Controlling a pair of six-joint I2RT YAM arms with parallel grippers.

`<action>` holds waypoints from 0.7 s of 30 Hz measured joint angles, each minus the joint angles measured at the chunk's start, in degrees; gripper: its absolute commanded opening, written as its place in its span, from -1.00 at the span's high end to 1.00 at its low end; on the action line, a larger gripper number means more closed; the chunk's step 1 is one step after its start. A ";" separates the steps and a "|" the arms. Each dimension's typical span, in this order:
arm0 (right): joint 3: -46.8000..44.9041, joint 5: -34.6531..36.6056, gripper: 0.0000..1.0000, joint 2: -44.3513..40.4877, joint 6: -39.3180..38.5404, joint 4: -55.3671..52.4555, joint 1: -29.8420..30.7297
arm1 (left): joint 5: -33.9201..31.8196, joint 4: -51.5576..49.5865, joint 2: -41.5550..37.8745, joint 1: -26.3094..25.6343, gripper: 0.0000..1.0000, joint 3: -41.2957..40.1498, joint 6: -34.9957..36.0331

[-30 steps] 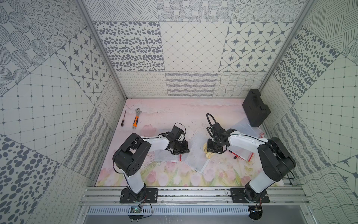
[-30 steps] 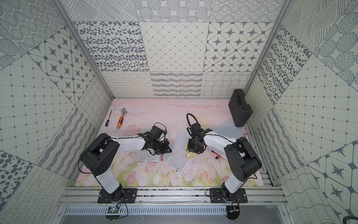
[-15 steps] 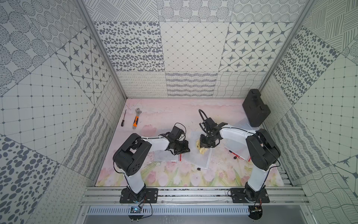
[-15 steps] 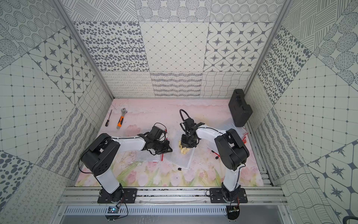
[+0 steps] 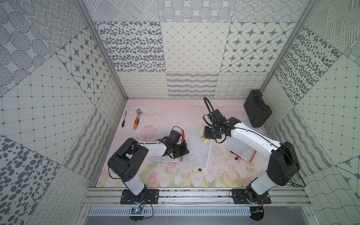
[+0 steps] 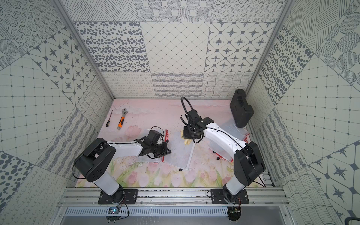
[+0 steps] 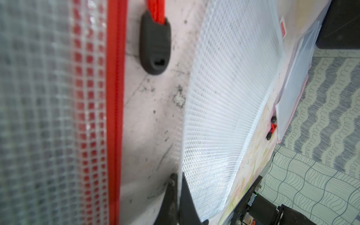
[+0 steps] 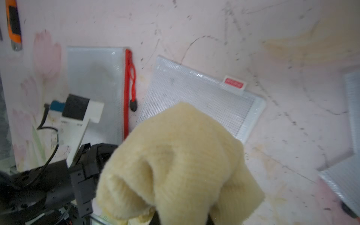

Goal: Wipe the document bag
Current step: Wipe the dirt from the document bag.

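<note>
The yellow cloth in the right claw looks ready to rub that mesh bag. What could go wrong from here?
1. The left gripper seems to pinch only the thin edge of the document bag; a firm stroke could pull it free, and the bag would slide.
2. The cloth in the right gripper sits near the bag's corner, so it may run onto the smudged mat and drag grime back.

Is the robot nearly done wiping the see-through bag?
Not yet. Done: the right gripper grips the yellow cloth, and the left gripper pinches the edge of the document bag. Now: the cloth is over the bag's far end.
</note>
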 measured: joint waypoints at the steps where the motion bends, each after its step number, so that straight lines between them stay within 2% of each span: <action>1: -0.50 -0.76 1.00 0.90 1.05 0.98 2.56 | -0.39 0.35 0.00 0.00 1.00 -0.04 -1.14; 5: -4.98 -4.26 1.00 5.46 6.27 5.70 10.01 | -3.04 1.84 0.00 0.00 1.00 -0.04 -4.74; 11: -11.72 -6.99 1.00 8.02 12.20 10.91 10.45 | -5.16 3.58 0.66 0.00 1.00 0.26 -7.98; 16: -17.55 -9.46 1.00 4.81 12.22 13.88 3.58 | -5.90 4.42 0.70 0.00 1.00 0.07 -9.31; 21: -22.58 -5.88 1.00 -4.26 8.24 6.14 -10.64 | -6.71 4.61 0.59 0.00 1.00 -0.09 -9.49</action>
